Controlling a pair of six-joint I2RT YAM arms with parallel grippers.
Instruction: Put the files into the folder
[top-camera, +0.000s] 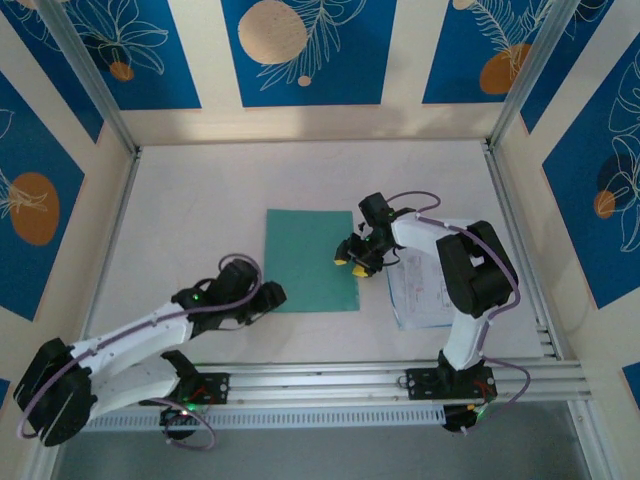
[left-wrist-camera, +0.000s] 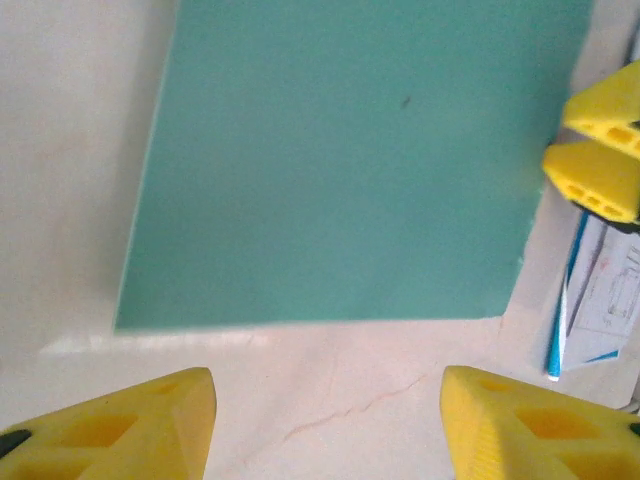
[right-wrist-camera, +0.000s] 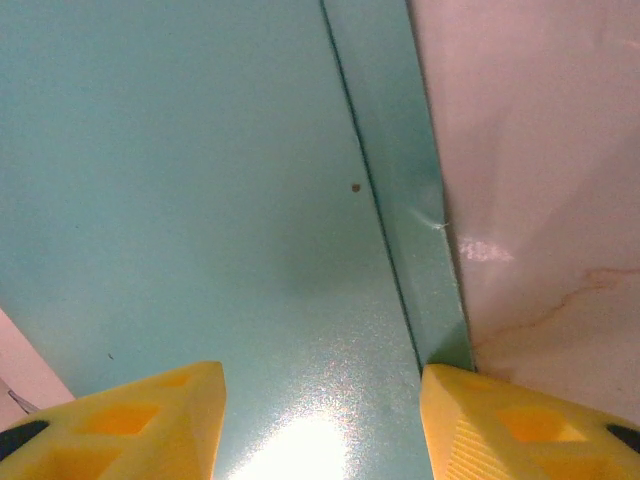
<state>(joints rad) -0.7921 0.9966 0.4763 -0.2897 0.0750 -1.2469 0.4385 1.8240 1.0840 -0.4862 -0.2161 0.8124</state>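
Observation:
The teal-green folder (top-camera: 308, 260) lies shut and flat in the middle of the table. In the right wrist view the folder (right-wrist-camera: 200, 180) spreads under my right gripper (right-wrist-camera: 322, 400), its top leaf ending a little short of the lower leaf's right edge. That gripper (top-camera: 353, 264) is open, low over the folder's right edge. The files (top-camera: 425, 295), white printed sheets, lie right of the folder, partly under the right arm. My left gripper (left-wrist-camera: 325, 400) is open over bare table just in front of the folder (left-wrist-camera: 350, 160), near its front left corner (top-camera: 268, 296). The files (left-wrist-camera: 612, 290) show beyond the folder's right corner.
A metal frame rail (top-camera: 380, 378) runs along the near table edge, and upright posts (top-camera: 90, 75) stand at the back corners. Patterned blue and cream walls close in the table. Pale tabletop (top-camera: 200, 200) surrounds the folder at left and back.

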